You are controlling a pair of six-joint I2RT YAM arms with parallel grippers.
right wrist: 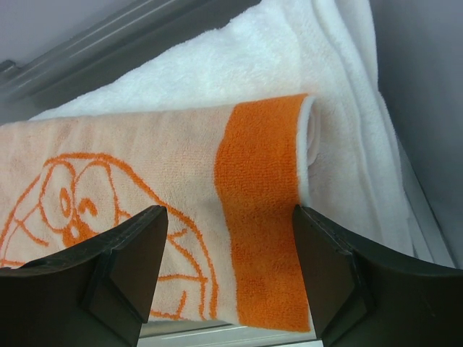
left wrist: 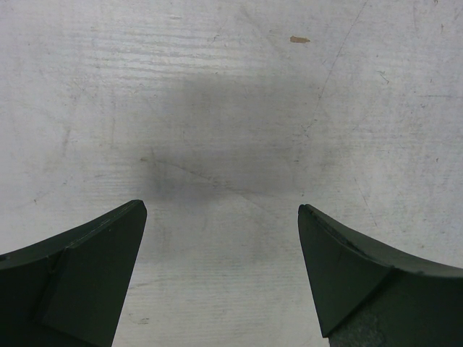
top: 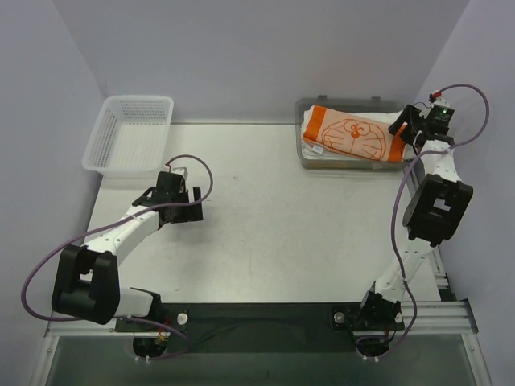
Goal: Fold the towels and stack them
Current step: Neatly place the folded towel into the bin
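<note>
Your right gripper hung with jaws parted, clasping nothing, just above the orange band of the cat-face towel. That towel lay atop the white towels in the grey tray, at the table's one o'clock. Your left gripper stood spread wide and empty over bare tabletop toward nine o'clock; the mesh basket sat at eleven.

Orange-and-white terry towel with cartoon cat face: one. Plain white terry towels: folds merge, at least one, exact number unreadable. Grey translucent plastic tray: one. White mesh plastic basket: one. White-and-black jointed robot arms: two, left arm, right arm. Dark two-finger grippers: two, left gripper, right gripper. Scuffed white tabletop: one.
</note>
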